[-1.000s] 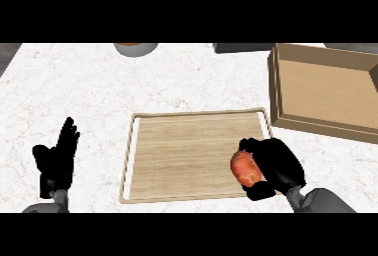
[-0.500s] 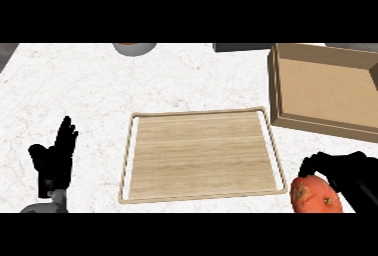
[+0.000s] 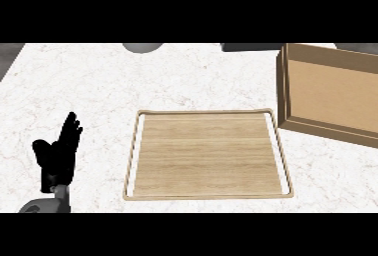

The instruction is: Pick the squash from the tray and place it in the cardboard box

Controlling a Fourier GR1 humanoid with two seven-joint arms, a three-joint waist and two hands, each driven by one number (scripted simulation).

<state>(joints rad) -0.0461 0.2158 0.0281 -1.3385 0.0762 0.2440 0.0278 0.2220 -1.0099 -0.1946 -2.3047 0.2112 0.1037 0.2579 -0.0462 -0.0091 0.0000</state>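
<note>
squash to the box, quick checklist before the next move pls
1. Squash off the tray: ok, only bare wood shows.
2. Squash in view: not ok, it shows nowhere.
3. Right hand in view: not ok, so its hold on the squash: cannot tell.
4. Cardboard box open on top: ok, the visible floor is bare.
5. Left hand out of the path: ok, open and resting left of the tray.

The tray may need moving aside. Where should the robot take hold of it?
Probably the left rim of the tray, coming from the left, where the open left hand rests nearby. It lies flat on the counter, so only that thin raised rim offers a pinch.
</note>
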